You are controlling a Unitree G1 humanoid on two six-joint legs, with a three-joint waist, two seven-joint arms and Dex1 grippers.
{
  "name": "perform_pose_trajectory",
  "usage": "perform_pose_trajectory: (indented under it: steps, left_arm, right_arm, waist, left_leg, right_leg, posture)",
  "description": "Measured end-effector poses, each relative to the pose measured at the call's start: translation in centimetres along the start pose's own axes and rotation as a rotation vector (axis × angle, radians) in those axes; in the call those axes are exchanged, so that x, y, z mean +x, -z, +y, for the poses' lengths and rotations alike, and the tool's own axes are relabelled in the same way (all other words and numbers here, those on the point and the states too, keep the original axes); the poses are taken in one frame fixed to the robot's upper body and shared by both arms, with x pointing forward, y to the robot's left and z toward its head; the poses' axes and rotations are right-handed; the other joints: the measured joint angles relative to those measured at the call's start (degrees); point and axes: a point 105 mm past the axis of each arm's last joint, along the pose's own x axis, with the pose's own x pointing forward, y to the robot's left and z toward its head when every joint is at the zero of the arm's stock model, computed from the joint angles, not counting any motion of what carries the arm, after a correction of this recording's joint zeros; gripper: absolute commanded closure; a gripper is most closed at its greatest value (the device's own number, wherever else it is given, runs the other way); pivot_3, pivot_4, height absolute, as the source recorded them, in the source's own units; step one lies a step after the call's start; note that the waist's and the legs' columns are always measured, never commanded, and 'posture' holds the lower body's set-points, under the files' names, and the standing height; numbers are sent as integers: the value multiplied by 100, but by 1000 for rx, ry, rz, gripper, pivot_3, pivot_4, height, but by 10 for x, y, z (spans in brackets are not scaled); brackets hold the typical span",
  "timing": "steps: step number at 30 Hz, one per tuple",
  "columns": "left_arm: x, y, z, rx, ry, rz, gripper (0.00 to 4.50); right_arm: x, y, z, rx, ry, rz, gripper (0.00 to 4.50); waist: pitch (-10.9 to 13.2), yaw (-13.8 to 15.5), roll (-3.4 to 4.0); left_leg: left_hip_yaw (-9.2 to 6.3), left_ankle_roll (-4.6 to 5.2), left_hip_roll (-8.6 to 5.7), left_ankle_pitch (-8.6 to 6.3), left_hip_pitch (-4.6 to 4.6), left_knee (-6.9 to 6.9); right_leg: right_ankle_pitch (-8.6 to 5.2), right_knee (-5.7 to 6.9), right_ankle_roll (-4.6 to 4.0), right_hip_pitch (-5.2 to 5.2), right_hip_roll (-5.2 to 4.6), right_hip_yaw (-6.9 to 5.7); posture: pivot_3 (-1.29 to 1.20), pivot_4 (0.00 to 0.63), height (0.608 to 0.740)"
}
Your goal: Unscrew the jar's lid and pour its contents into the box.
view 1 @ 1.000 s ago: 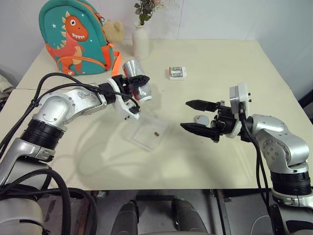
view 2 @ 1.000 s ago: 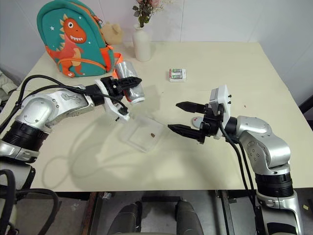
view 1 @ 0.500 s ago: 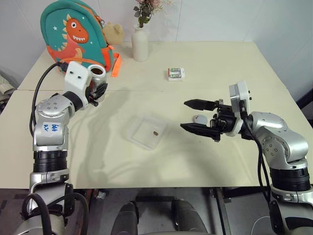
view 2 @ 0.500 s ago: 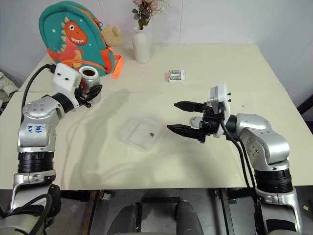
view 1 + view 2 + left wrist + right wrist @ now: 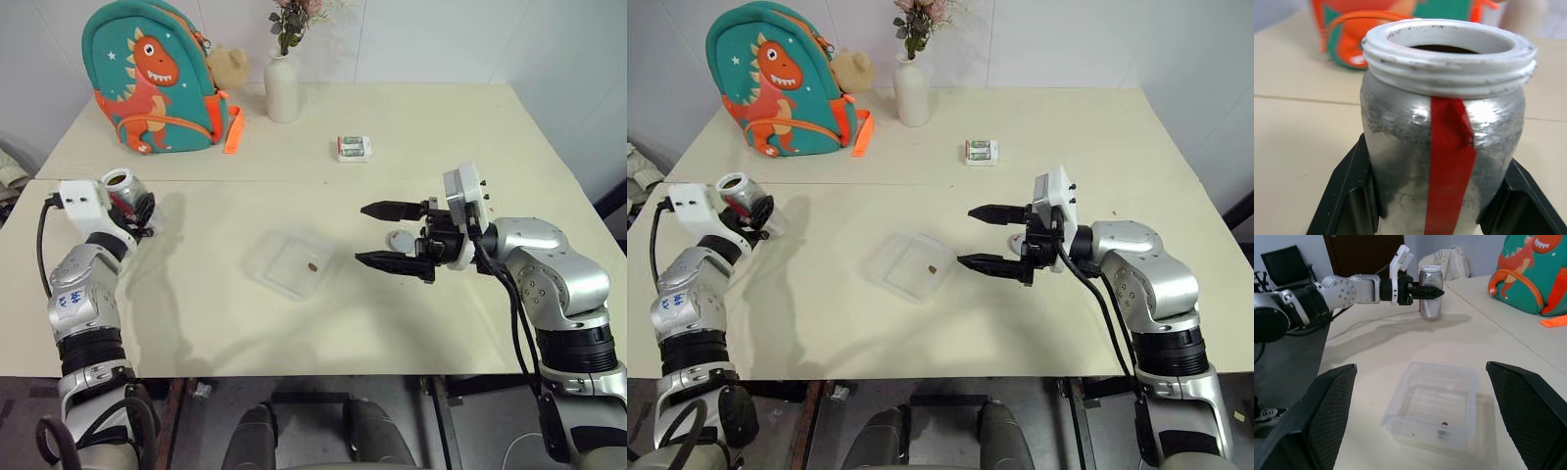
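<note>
The jar (image 5: 120,182), silvery with a red tape stripe and an open threaded neck (image 5: 1448,51), stands upright at the table's far left. My left gripper (image 5: 134,204) is shut on the jar, its black fingers (image 5: 1346,192) pressed against both sides. The box (image 5: 290,264) lies mid-table with the brown contents (image 5: 313,266) inside it. My right gripper (image 5: 376,235) hovers open just right of the box, pointing toward it with nothing between its fingers (image 5: 1327,416). The grey lid (image 5: 400,239) lies on the table behind those fingers.
A dinosaur backpack (image 5: 157,78), a plush toy (image 5: 227,64) and a white vase (image 5: 281,88) stand along the table's back left. A green-white packet (image 5: 354,147) lies behind the box. The table's front edge (image 5: 294,375) runs close below the box.
My left arm has swung the jar away from above the box, out to the table's far left, and turned it from tilted to upright. The right gripper has stayed put, open.
</note>
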Motion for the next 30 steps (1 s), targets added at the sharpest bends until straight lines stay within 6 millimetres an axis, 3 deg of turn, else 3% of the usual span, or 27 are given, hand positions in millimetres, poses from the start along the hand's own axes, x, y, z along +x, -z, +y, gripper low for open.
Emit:
perform_pose_trajectory:
  steps: [1, 6, 9, 16, 23, 27, 30]
  left_arm:
    - [-1, 2, 1, 0, 5, -4, 2527]
    - [-8, 25, 4, 12, 17, 56, 893]
    - [-11, 28, 6, 19, 17, 72, 44]
    - [-32, 30, 13, 83, 25, 106, 44]
    - [-81, 26, 15, 242, 62, 174, 44]
    - [-114, 29, 13, 360, 120, 235, 44]
    - [-135, 25, 6, 546, 231, 271, 44]
  right_arm:
    - [1, 1, 0, -2, 0, 4, 49]
    - [2, 0, -2, -21, 15, -2, 0]
    - [2, 0, -3, -27, 26, -6, 0]
    - [2, 0, -3, -37, 30, -11, 0]
    - [-12, 9, -6, -58, 51, 46, 0]
    - [-23, 16, -9, -84, 58, 104, 0]
    - [-35, 22, -11, -121, 50, 168, 0]
  waist:
    - [0, 0, 0]
    - [0, 0, 0]
    - [0, -8, -1]
    - [0, -23, -1]
    - [-1, -19, -2]
    - [-1, -19, -2]
    - [-1, -20, -2]
  left_leg:
    - [0, 0, 0, 0, 0, 0]
    - [1, -1, 0, 0, 0, -5]
    - [1, -1, 0, 0, 1, -6]
    - [4, -4, 2, -2, 3, -16]
    - [18, -11, 4, -9, 3, -26]
    - [28, -11, 8, -10, 3, -33]
    - [46, -10, 10, -11, 1, -36]
  right_leg:
    - [0, -1, 0, 0, 0, 0]
    - [0, -4, 0, 0, 0, 0]
    - [0, -4, -1, 0, 0, 0]
    - [0, -14, -3, -1, -2, 0]
    - [-2, -42, -11, 2, -12, -1]
    - [-30, -72, -78, 2, -15, 0]
    - [-37, -100, -108, 4, -21, 6]
  posture:
    - [0, 150, 740]
    - [0, 150, 740]
    - [0, 150, 740]
    - [0, 150, 740]
    - [0, 150, 740]
    - [0, 150, 740]
    - [0, 150, 740]
